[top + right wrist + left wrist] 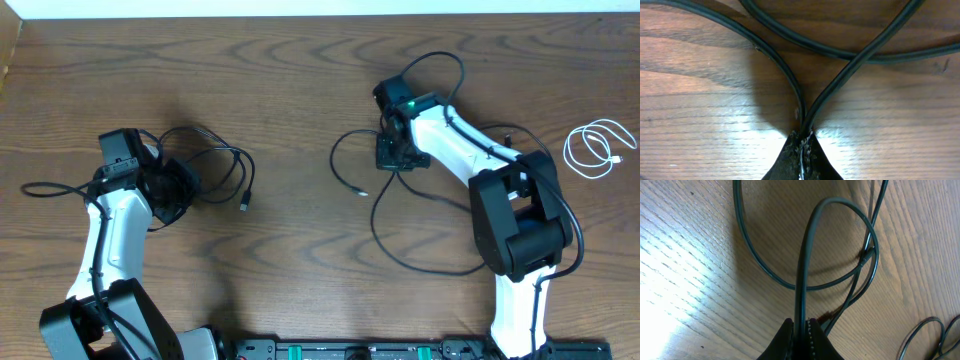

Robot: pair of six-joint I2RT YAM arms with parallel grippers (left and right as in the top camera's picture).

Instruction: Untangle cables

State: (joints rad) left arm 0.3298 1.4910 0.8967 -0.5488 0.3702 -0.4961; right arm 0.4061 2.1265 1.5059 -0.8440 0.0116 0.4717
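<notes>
Tabletop (300, 80) carries a coiled white cable (598, 150), while left pincer (800, 330) pinches a looped black cable (801, 280) and right pincer (801, 142) pinches a second black cable (840, 82).

The table (300, 80) was lit evenly and fairly brightly from above in the overhead view, and a soft, diffuse shadow was cast on the wood beside the left arm (105, 240). In the left wrist view, strong glare was spread across the lower left, while the black cable (802, 270) was kept sharp. In the right wrist view, a bright patch was reflected near the bottom, and a dark shadow was thrown beside the second black cable (830, 93).
</notes>
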